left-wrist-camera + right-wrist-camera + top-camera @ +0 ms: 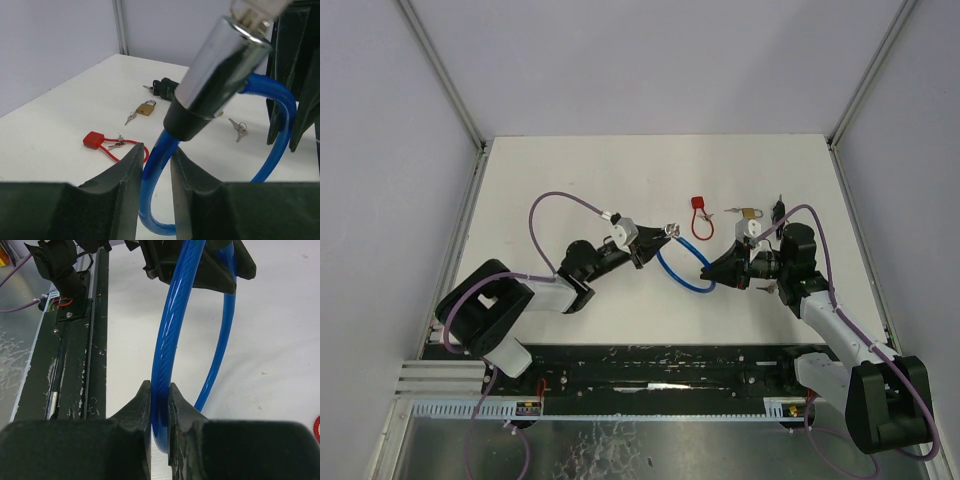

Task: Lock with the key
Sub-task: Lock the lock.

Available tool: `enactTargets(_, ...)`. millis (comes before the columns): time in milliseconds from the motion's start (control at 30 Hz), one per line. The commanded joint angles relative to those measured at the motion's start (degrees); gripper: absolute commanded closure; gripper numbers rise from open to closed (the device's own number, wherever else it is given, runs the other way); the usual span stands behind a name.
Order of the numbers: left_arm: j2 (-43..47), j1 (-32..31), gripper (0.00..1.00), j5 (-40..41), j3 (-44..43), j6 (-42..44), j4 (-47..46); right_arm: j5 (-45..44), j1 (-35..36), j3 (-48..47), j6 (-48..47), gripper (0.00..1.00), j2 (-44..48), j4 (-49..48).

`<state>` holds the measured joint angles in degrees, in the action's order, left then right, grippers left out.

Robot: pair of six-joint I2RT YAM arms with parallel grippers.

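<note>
A blue cable lock [682,276] hangs in a loop between my two grippers above the white table. Its chrome and black barrel [220,75] fills the top of the left wrist view, with a silver key [255,10] stuck in its end. My left gripper [156,160] has its fingers against the blue cable [152,200] just below the barrel's black collar. From above, the left gripper [655,240] is at the loop's left end. My right gripper [708,272] is at the other end, and it [160,390] is shut tight on the cable [170,330].
On the table beyond lie a red cable lock [94,140] with small keys, a brass padlock [145,108], a black lock [165,87] and a loose pair of keys [239,127]. A black rail [670,365] runs along the near edge, and grey walls enclose the table.
</note>
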<state>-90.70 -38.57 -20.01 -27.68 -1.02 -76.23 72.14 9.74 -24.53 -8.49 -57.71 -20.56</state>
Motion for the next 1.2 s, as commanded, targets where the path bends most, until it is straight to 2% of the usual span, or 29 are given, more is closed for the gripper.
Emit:
enactTargets(0,-0.1,0.3,0.85,-2.5,-1.6,2.2,-3.2,2.0,-0.2,-0.8,0.6,1.00,0.9,-4.6)
enactTargets(67,0.3,0.4,0.98,-3.4,-1.8,3.1,-2.6,0.8,-0.3,-0.9,0.9,1.00,0.8,-4.1)
enactTargets(100,0.7,0.2,0.99,-3.6,-1.7,3.8,-2.1,-0.1,-0.2,-1.1,0.8,1.00,0.7,-3.6)
enactTargets(233,3.8,0.0,0.99,-1.9,-1.7,8.9,3.6,-4.9,-0.3,-2.0,-1.1,0.99,0.7,-0.4)
enactTargets(300,5.5,-0.7,0.99,1.2,-2.1,12.9,9.1,-7.1,-0.3,-2.1,-2.7,0.92,0.7,0.9)
enactTargets(433,8.2,-3.3,0.99,7.5,-3.2,22.2,19.9,-9.6,-0.4,-2.1,-4.1,0.87,0.2,1.7)
enactTargets(533,9.8,-4.1,0.99,11.6,-3.4,24.0,23.6,-11.5,-0.3,-3.0,-7.6,0.84,-0.1,5.1)
enactTargets(733,14.9,-4.1,0.99,17.4,-1.7,26.9,27.1,-12.2,-0.4,-3.4,-11.9,0.83,-0.7,8.0)
enactTargets(933,19.6,-4.0,1.00,19.7,0.3,31.6,29.5,-13.6,-0.4,-4.9,-16.8,0.68,-2.5,12.9)
enactTargets(1167,21.4,-3.5,0.99,20.0,1.1,34.5,31.4,-13.1,-0.4,-5.8,-18.7,0.61,-0.3,15.8)
